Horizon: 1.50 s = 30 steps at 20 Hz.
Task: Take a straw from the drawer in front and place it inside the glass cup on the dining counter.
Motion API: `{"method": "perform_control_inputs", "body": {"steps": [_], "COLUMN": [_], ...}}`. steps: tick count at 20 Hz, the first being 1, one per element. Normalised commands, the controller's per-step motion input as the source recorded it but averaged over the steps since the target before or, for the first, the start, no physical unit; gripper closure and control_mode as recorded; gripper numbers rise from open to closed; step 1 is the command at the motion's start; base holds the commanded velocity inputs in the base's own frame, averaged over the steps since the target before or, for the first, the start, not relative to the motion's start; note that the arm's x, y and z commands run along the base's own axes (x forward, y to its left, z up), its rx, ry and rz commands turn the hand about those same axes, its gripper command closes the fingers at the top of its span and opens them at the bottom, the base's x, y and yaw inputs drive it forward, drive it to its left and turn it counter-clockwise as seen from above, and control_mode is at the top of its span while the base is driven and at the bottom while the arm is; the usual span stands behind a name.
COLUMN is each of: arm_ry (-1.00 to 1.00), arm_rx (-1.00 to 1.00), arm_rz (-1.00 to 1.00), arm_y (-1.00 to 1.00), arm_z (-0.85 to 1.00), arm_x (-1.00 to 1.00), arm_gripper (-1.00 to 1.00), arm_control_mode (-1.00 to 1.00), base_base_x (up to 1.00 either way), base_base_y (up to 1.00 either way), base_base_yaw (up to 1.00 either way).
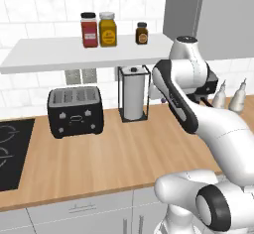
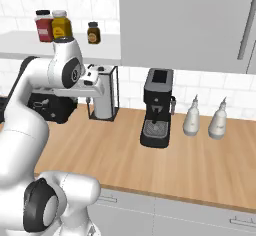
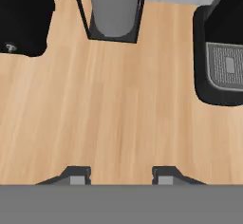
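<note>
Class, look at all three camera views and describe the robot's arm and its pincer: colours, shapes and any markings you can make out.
The arm is built of smooth, rounded glossy white shells, with dark grey to black rings and caps at the joints. No cables, lettering or logos are visible. The pincer has two small dark grey fingertips, blocky with slanted outer edges and a lighter grey patch on each.

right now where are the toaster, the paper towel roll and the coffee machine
toaster (image 1: 75, 111): left base view, front face
paper towel roll (image 1: 133, 99): left base view, middle of the roll
coffee machine (image 2: 158, 107): right base view, front of its body

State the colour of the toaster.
Black toaster, clearest in the left base view.
</note>
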Motion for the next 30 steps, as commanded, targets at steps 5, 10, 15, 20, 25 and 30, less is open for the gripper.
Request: {"method": "perform_control_inputs", "body": {"steps": [5,10,15,20,25,30], "arm_ry": [-0.03,0.0,0.0,0.0,0.0,0.0], "arm_rx": [0.0,0.0,0.0,0.0,0.0,0.0], "arm_rz": [0.0,0.0,0.0,0.0,0.0,0.0], "arm_y": [0.0,0.0,0.0,0.0,0.0,0.0], "arm_z": [0.0,0.0,0.0,0.0,0.0,0.0], "arm_x": [-0.17,0.0,0.0,0.0,0.0,0.0], "arm_gripper": [-1.0,-1.0,-1.0,-1.0,-1.0,-1.0], "arm_control_mode": [1.0,1.0,1.0,1.0,1.0,1.0], "base_base_x": [-0.58,-1.0,-0.13,0.22,0.25,0.01], "base_base_y": [0.0,-0.39,-0.95,-0.75,-0.7,-0.97], "base_base_yaw": [-0.02,-0.03,0.32,0.59,0.62,0.52]}}
